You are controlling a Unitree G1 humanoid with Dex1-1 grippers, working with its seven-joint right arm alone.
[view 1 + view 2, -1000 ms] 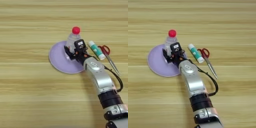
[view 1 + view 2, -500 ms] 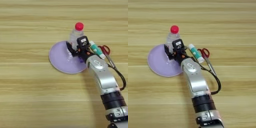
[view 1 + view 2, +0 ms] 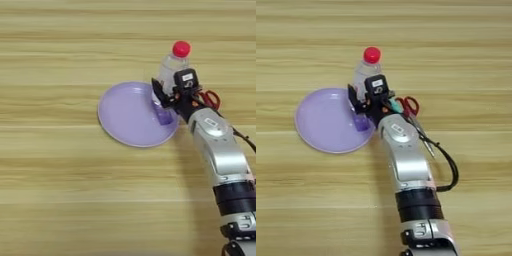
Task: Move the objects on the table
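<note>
The claw (image 3: 164, 97) is gripping the bottle (image 3: 170, 75) tight and has been carrying it rightward, now hanging over the purple plate's (image 3: 127, 115) right rim above the tabletop (image 3: 55, 190), suggesting relocation underway.

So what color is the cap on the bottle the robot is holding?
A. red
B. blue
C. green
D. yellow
A. The clear bottle in the right gripper has a red cap on top, above the purple plate.
</note>
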